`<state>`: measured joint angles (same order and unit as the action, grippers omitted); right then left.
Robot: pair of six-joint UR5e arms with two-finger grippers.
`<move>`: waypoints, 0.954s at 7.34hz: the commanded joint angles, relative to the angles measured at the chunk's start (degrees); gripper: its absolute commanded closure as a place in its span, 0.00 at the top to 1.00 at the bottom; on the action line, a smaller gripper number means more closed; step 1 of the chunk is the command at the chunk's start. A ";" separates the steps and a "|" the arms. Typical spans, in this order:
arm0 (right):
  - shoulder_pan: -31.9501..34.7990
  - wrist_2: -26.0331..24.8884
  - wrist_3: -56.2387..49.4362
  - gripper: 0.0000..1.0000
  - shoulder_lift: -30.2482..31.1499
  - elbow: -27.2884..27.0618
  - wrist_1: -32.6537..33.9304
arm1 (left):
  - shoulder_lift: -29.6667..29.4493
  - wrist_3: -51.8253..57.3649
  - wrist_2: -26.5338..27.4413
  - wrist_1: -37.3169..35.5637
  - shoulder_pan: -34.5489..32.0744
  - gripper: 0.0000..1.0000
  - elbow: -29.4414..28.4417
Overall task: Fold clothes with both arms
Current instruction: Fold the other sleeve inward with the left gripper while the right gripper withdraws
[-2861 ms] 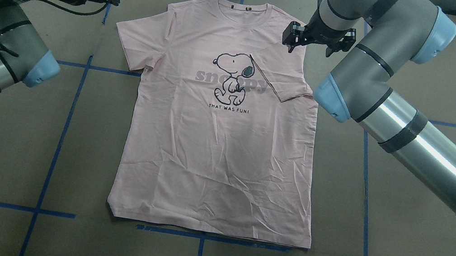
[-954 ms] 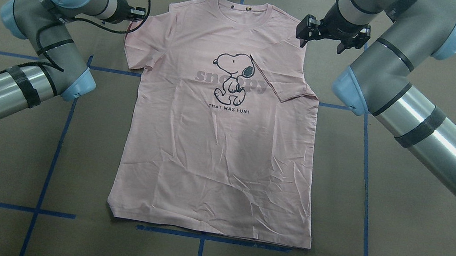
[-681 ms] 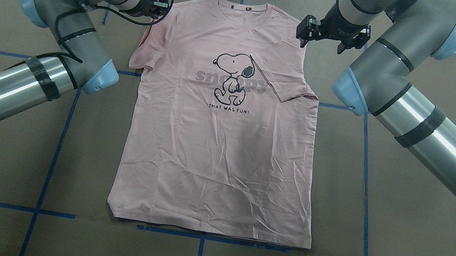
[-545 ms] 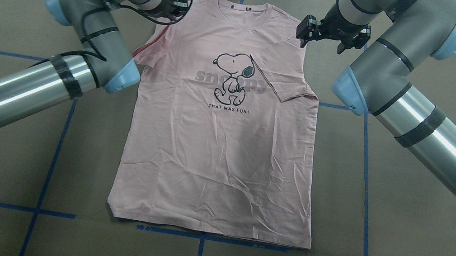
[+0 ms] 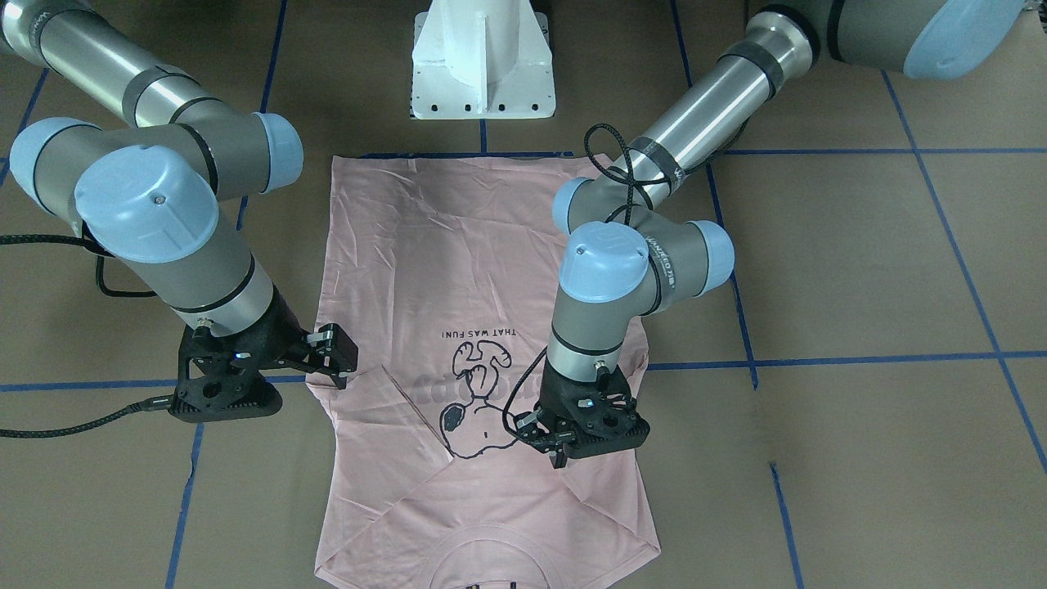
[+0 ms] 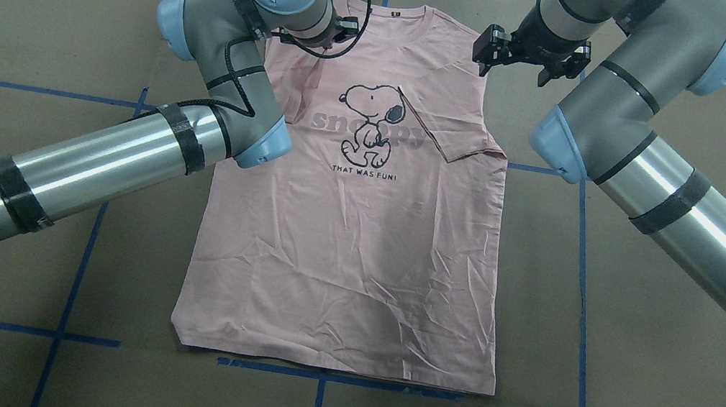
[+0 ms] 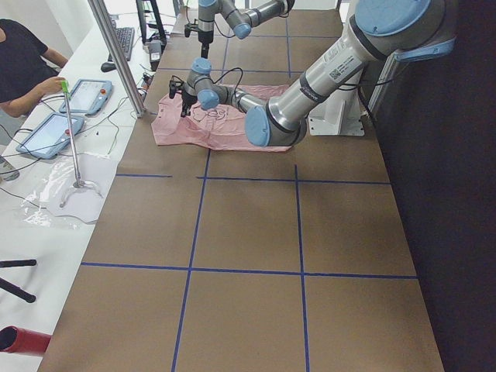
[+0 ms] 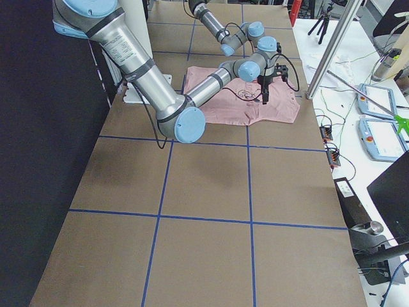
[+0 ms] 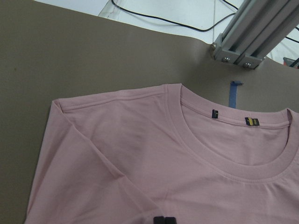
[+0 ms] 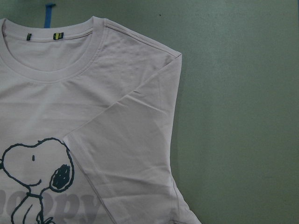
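Pink T-shirt (image 6: 353,267) lies spread flat, print side up, in the middle of the brown table (image 6: 641,335). Its collar (image 9: 224,154) points toward the edge far from the robot, and its hem is nearest the white pedestal base (image 5: 483,57). The right-side sleeve (image 6: 451,126) is folded inward across the chest, its cuff lying over the last letters of the grey lettering beside the Snoopy drawing (image 6: 368,124). The left-side sleeve (image 9: 84,177) is also turned in over the chest. A diagonal crease runs from the shoulder corner down to the left hand (image 9: 163,220), whose two black pads sit pressed together on that cloth in a narrow pinch that holds the sleeve. This hand hangs over the upper chest, just beside Snoopy's head, and the left arm (image 6: 123,151) reaches across the shirt's left edge to get there. The right hand (image 6: 511,74) stands at the shirt's right shoulder edge with its fingers spread wide and nothing between them; it is held well above the cloth, not touching it. The right arm (image 6: 682,210) slants in over bare table. Blue tape lines (image 6: 86,247) cross the table in a grid. An aluminium post (image 9: 252,37) stands just beyond the collar. An operator (image 7: 23,58) sits at the side bench.
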<state>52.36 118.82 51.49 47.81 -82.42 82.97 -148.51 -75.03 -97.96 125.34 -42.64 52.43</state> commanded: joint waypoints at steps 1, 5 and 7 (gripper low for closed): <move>0.02 0.01 0.02 1.00 0.27 0.16 -0.09 | -0.02 -0.38 0.14 2.01 0.36 1.00 0.48; 0.02 2.80 4.31 1.00 3.06 -2.02 -1.22 | 14.23 0.32 -9.93 -4.01 0.01 1.00 25.86; -2.34 2.47 14.02 1.00 15.23 -13.58 -8.92 | 22.79 3.55 -10.40 -14.64 -0.07 1.00 41.72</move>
<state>51.30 121.23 59.26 55.97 -89.37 78.60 -131.32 -73.77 -107.48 117.04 -42.65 83.93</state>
